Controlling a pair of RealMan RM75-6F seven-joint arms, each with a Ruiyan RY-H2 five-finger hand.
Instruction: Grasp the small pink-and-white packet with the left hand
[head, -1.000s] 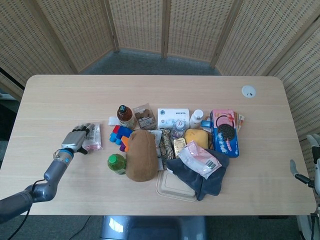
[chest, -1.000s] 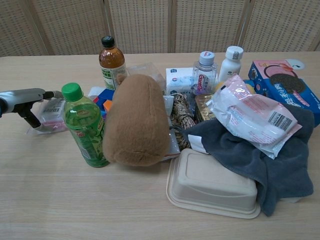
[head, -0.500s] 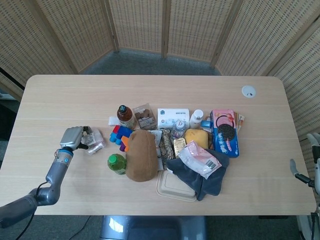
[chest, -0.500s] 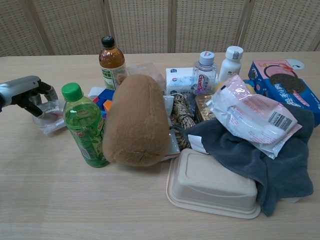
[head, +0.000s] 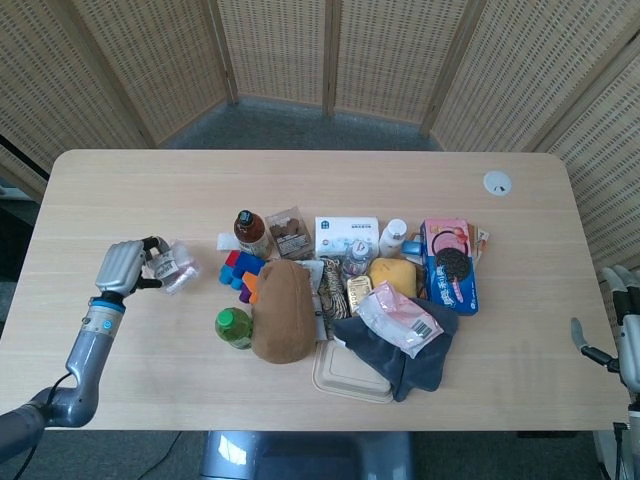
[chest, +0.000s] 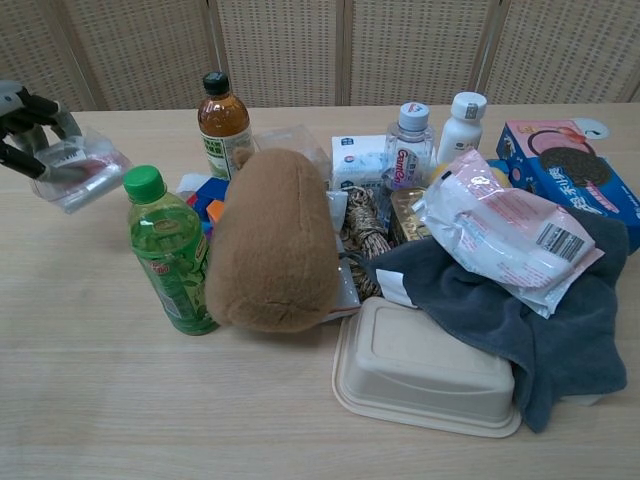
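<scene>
My left hand grips the small pink-and-white packet and holds it above the table, left of the pile. The packet is clear plastic with a white label and pink contents, and it sticks out to the right of the fingers. In the chest view the hand sits at the far left edge and is partly cut off. My right hand shows only at the right edge of the head view, off the table, and its fingers are spread open.
A pile fills the table's middle: a green bottle, a brown plush, a brown bottle, coloured blocks, a beige container, a grey cloth, a pink-white bag and a blue cookie box.
My left hand closed on the packet, lifted it off the table and drew it back to the left and upward. The right hand has barely shifted at the frame edge.
</scene>
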